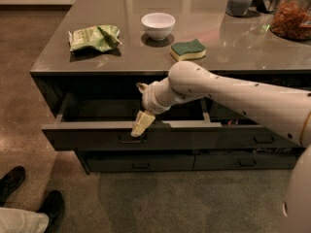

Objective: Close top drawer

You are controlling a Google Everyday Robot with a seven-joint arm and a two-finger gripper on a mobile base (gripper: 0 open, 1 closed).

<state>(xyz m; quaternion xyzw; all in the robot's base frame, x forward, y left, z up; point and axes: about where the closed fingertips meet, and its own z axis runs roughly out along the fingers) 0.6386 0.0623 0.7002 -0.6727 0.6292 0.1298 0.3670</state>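
The top drawer [92,138] is a wide grey drawer under the counter, pulled out towards me, with a bare grey inside [102,109]. Its flat front carries a small dark loop handle [131,140]. My gripper [141,124] reaches in from the right on a white arm [228,93]. It hangs over the top edge of the drawer front, just above the handle, and its cream tip touches or nearly touches that edge.
On the counter [146,57] lie a green packet [93,38], a white bowl [158,24] and a green sponge [188,49], with jars [291,16] at the back right. Lower drawers [141,162] are shut. A person's black shoes [29,198] stand at the bottom left.
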